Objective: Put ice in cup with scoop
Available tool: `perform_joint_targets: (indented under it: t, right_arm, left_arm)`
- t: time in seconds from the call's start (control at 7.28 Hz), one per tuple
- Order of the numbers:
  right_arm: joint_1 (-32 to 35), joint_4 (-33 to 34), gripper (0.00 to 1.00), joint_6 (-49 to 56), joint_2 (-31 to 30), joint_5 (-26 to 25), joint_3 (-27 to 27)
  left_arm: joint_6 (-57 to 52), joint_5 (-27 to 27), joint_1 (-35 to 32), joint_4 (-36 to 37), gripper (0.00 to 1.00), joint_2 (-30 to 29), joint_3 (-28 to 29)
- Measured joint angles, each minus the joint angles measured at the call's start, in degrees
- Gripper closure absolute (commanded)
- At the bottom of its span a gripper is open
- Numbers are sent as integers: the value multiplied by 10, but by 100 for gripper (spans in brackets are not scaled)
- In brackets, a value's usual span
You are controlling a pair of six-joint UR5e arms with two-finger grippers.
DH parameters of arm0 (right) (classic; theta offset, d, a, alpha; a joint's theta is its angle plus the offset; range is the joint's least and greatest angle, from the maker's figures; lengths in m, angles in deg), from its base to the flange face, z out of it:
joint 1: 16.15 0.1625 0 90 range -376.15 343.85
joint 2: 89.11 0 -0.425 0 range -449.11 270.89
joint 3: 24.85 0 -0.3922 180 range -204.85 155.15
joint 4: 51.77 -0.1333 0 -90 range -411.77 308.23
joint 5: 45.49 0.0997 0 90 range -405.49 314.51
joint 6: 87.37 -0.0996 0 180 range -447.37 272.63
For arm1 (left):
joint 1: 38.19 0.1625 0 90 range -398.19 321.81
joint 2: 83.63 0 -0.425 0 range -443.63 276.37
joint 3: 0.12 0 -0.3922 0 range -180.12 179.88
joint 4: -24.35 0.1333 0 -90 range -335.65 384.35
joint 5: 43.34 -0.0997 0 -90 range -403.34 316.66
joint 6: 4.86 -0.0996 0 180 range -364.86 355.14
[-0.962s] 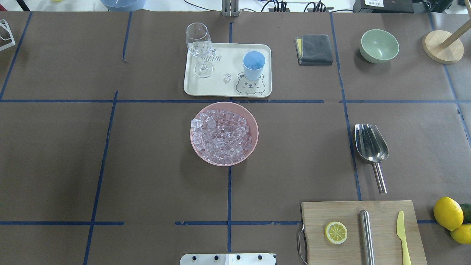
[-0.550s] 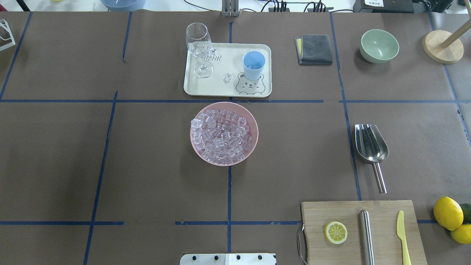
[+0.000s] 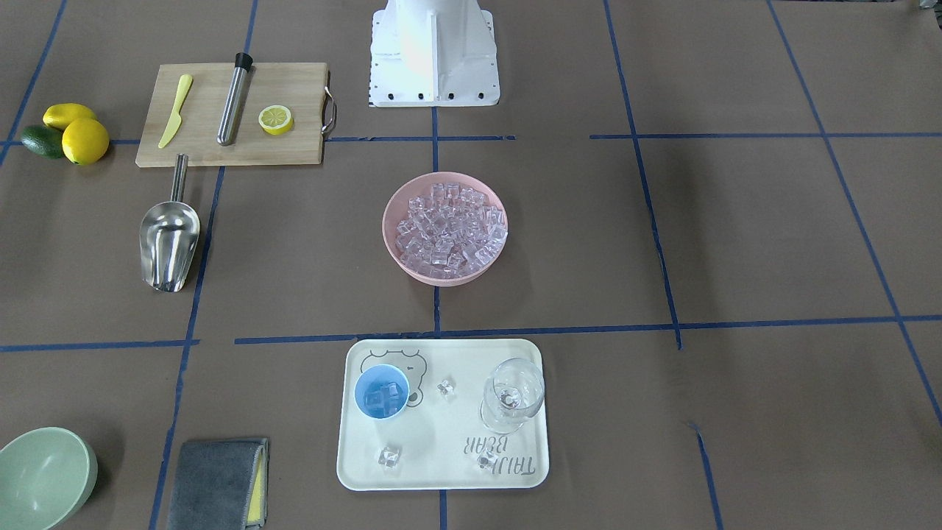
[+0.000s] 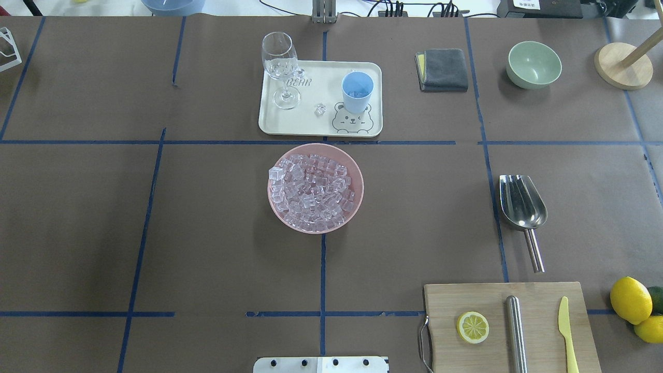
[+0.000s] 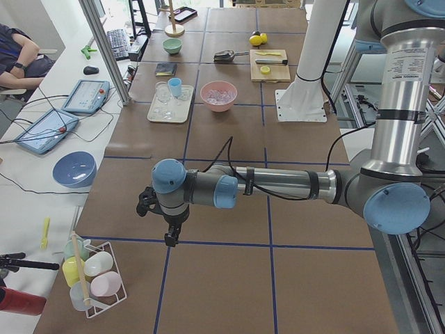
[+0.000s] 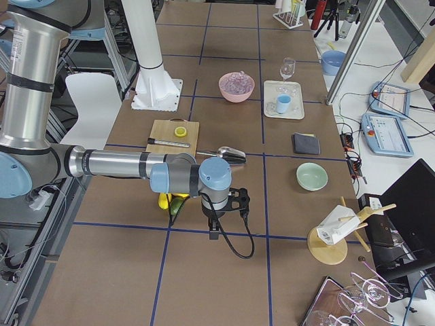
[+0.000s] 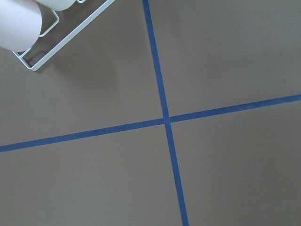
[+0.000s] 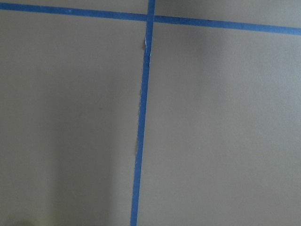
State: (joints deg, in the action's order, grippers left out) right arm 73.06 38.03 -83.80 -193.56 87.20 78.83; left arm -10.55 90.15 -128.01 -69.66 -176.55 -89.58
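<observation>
The ice (image 4: 313, 192) fills a pink bowl (image 4: 357, 176) at the table's middle. The light blue cup (image 4: 357, 92) stands upright on a white tray (image 4: 321, 127), with a few cubes inside it in the front-facing view (image 3: 382, 397). Loose cubes (image 3: 388, 457) lie on the tray. The steel scoop (image 4: 522, 203) lies on the table at the right, handle toward the robot. My left gripper (image 5: 170, 236) hangs over the table's left end and my right gripper (image 6: 214, 231) over its right end. Both are far from these things, and I cannot tell whether they are open or shut.
A clear stemmed glass (image 4: 280, 62) stands on the tray. A cutting board (image 4: 510, 326) holds a lemon slice, a steel cylinder and a yellow knife. Lemons (image 4: 631, 300), a grey cloth (image 4: 443, 69), a green bowl (image 4: 534, 64) and a wooden stand (image 4: 623, 65) sit at the right.
</observation>
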Motion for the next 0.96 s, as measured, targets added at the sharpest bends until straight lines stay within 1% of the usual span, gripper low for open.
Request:
perform_joint_targets:
  t: [0.96]
  right_arm:
    - [0, -1, 0, -1, 1, 1, 1]
  left_arm:
    - [0, -9, 1, 1, 0, 18, -15]
